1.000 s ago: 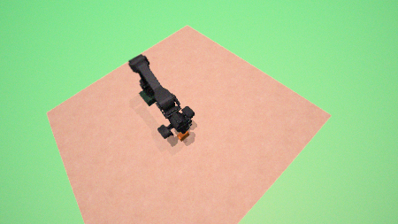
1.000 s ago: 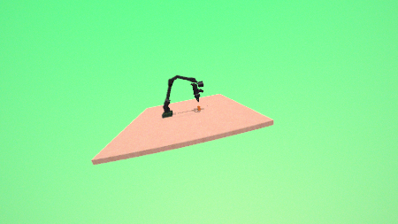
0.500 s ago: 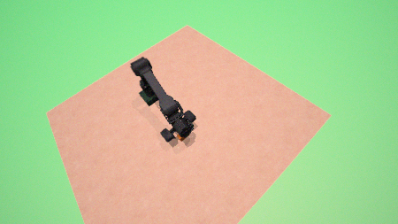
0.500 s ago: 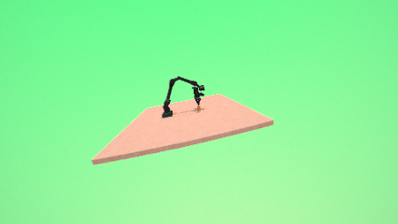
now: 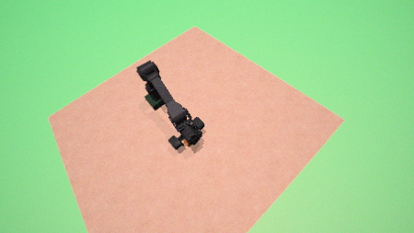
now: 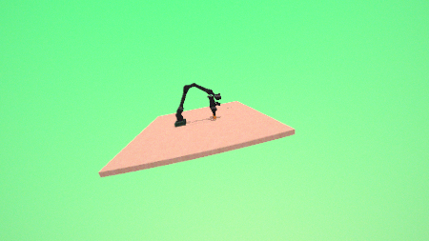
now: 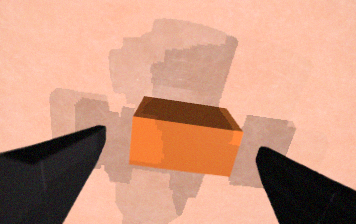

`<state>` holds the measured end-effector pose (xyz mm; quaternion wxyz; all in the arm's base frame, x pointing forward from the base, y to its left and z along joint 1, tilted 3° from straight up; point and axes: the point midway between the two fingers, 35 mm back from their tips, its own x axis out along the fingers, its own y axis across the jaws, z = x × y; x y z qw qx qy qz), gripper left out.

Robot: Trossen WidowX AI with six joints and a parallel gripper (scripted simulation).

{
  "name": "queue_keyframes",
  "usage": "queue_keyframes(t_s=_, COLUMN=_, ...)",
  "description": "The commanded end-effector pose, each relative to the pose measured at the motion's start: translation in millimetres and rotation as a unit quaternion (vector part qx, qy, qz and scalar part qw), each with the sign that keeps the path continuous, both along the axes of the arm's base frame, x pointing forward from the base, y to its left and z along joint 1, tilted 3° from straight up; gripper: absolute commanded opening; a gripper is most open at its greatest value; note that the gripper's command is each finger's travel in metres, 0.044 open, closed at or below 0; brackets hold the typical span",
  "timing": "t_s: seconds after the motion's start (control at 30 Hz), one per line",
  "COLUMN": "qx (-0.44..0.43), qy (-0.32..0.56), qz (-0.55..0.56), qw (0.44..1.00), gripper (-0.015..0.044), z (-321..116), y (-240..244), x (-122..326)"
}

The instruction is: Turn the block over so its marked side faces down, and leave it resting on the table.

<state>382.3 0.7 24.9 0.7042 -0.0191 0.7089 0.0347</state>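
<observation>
My black two-fingered gripper (image 5: 186, 134) (image 6: 214, 113) (image 7: 181, 142) stands wide and empty, fingers at nine and three o'clock in the wrist view so the plain orange oblong block (image 5: 186, 144) (image 6: 214, 117) (image 7: 184, 145) sits between them on the pinkish tabletop (image 5: 258, 125) (image 6: 205, 139) (image 7: 300, 50), probably ready for gripping.
</observation>
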Motion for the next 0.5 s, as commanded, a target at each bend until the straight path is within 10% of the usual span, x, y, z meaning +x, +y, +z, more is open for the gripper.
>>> queue_keyframes(t_s=0.0, qx=-0.003, qy=-0.001, qz=-0.001, qw=1.000, gripper=0.0440, z=-6.3, y=-0.6, x=0.1)
queue_keyframes(t_s=0.2, qx=-0.003, qy=-0.001, qz=-0.001, qw=1.000, gripper=0.0440, z=-13.6, y=-0.4, x=-0.2)
queue_keyframes(t_s=0.47, qx=-0.003, qy=-0.001, qz=-0.001, qw=1.000, gripper=0.0269, z=-13.6, y=-0.4, x=-0.2)
